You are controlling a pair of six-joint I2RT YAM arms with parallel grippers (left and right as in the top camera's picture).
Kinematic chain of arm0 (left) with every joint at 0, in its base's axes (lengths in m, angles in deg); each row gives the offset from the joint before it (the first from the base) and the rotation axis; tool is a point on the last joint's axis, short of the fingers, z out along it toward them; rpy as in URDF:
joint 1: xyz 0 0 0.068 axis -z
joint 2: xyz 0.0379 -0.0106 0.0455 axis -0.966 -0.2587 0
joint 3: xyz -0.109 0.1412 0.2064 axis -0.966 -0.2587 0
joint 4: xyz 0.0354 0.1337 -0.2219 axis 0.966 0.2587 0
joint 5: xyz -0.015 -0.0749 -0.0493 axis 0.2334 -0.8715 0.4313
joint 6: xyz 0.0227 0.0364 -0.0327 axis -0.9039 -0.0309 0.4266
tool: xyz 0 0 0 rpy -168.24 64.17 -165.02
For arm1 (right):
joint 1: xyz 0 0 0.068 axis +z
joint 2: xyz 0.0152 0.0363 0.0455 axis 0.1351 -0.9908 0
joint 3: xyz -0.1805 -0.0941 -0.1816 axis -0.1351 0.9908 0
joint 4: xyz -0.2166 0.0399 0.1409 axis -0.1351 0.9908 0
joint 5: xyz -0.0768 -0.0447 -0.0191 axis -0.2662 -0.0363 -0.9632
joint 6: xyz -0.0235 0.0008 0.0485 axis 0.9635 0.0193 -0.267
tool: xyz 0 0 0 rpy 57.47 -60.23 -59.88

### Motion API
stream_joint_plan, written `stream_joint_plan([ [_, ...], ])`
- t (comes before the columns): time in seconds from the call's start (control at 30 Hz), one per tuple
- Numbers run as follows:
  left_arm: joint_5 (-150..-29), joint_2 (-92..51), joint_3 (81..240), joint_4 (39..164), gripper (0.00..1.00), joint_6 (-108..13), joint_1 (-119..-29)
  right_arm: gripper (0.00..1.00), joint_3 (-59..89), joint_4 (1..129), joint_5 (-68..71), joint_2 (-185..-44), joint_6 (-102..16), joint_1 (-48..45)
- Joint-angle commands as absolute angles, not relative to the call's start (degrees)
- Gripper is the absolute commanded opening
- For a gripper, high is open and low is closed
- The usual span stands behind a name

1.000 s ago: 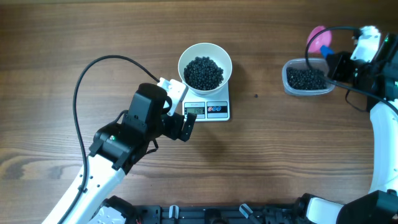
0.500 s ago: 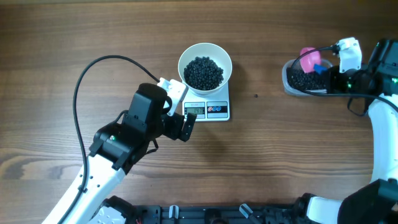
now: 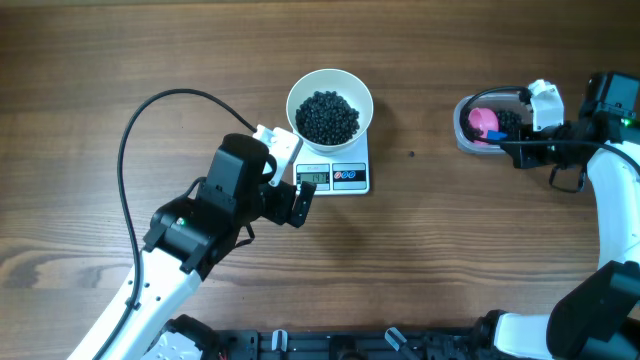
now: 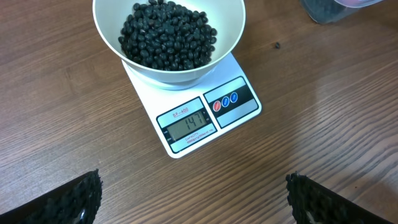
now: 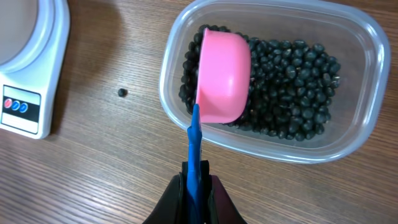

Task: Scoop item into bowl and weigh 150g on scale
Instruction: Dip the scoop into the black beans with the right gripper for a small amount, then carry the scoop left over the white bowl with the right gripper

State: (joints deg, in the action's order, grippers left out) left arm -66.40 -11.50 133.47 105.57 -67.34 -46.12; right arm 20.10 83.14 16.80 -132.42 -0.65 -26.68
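Note:
The white bowl (image 3: pixel 293 100) stands on the white scale (image 3: pixel 349 176), heaped with black beads (image 3: pixel 328 117). In the left wrist view the scale's display (image 4: pixel 188 124) reads 147 below the bowl (image 4: pixel 180 74). My left gripper (image 4: pixel 194 200) hangs open over bare wood just in front of the scale, holding nothing. At the right, my right gripper (image 5: pixel 196 186) is shut on the blue handle of the pink scoop (image 5: pixel 222 78). The scoop lies tipped among the beads (image 5: pixel 292 81) in the clear tub (image 5: pixel 348 143), its rounded back facing up.
One stray bead (image 5: pixel 122 93) lies on the wood between the scale and the tub. The left arm and its black cable (image 3: pixel 135 130) occupy the front left. The right arm (image 3: pixel 610 190) runs along the right edge.
My right gripper has swung left and down, bringing the pink scoop from behind the tub into the beads inside it. The left arm, bowl and scale have not moved.

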Motion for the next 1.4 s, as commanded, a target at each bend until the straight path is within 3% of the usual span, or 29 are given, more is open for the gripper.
stream_joint_plan([
  [0.0,-67.28,-11.57,133.32,105.44,1.00,-68.26,-45.88,0.04,20.61,82.79,20.54,-133.16,-1.09,-26.14],
  [0.4,-67.28,-11.57,133.32,105.44,1.00,-68.24,-45.88,0.04,19.47,82.35,18.57,-133.14,-4.32,-26.57],
  [0.7,-67.28,-11.57,133.32,105.44,1.00,-68.24,-45.88,0.04,19.47,83.07,32.36,-133.14,-8.45,-36.32],
  [1.03,-67.28,-11.57,133.32,105.44,1.00,-68.24,-45.86,0.04,19.47,81.17,51.40,-133.14,-10.64,-36.34],
  [1.2,-67.28,-11.57,133.32,105.44,1.00,-68.24,-45.86,0.04,19.49,66.61,62.33,-133.14,-25.54,-32.82],
  [1.37,-67.28,-11.57,133.32,105.44,1.00,-68.24,-45.86,0.04,19.49,47.68,62.24,-133.14,-38.42,-20.50],
])
